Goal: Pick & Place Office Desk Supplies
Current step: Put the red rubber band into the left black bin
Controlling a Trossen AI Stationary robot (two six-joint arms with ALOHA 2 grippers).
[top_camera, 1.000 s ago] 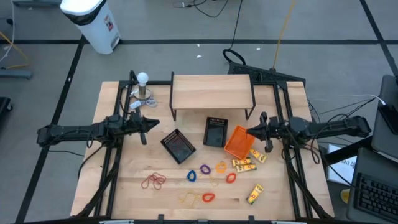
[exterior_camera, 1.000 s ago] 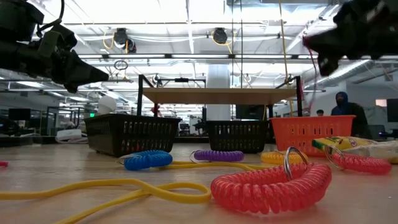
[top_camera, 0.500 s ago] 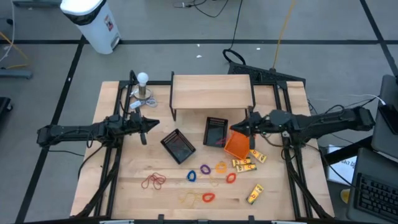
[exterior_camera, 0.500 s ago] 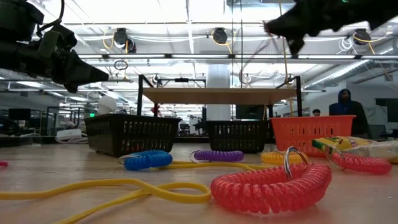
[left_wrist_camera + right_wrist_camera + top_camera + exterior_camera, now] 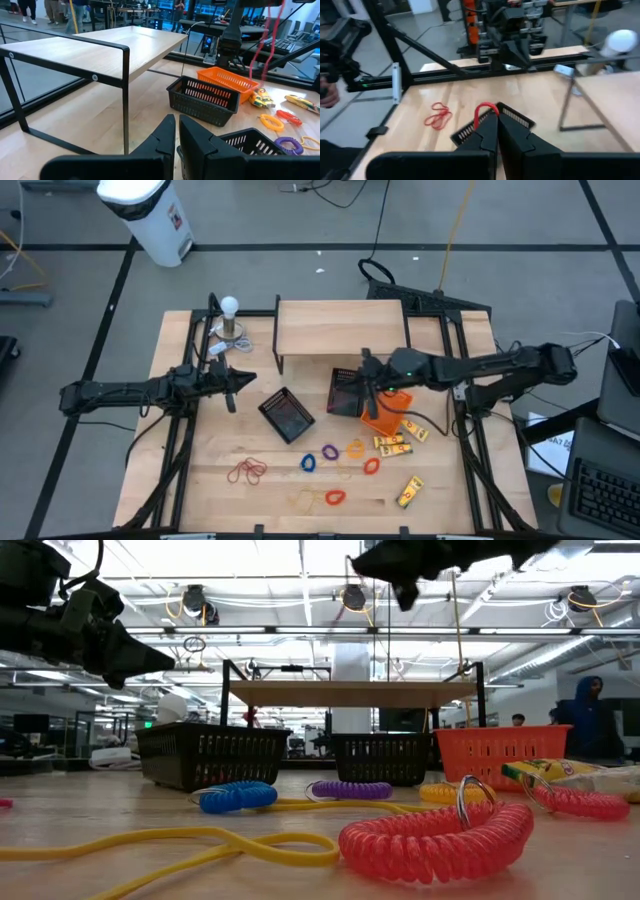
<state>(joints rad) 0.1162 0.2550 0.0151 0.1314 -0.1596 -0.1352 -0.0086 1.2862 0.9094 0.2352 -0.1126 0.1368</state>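
My right gripper (image 5: 366,376) hovers high over the upright black mesh tray (image 5: 347,392), shut on a thin red rubber band (image 5: 262,45). It shows at the top of the low view (image 5: 402,585). My left gripper (image 5: 245,378) waits shut and empty at the left, near the tilted black mesh tray (image 5: 288,415). Several coiled loops lie flat on the near part of the table: red (image 5: 246,471), blue (image 5: 308,463), purple (image 5: 329,452), orange (image 5: 355,448). Yellow packets (image 5: 394,443) lie near the orange tray (image 5: 385,412). My right gripper pinches the red band between its two fingertips, and a short bend of the band (image 5: 485,106) arches out past them. The fingers lie about level, coming from the table's right. The rest of the band hangs slack below the gripper (image 5: 256,65), clear of the table.
A low wooden shelf on black legs (image 5: 340,328) stands at the back centre. A white ball on a small stand (image 5: 230,307) is at the back left. Another yellow packet (image 5: 410,492) lies near the front right.
My right gripper has swung toward the table's left and risen, from beside the orange tray's right side to above the upright black mesh tray. It stays shut on the red band, which hangs beneath it throughout.
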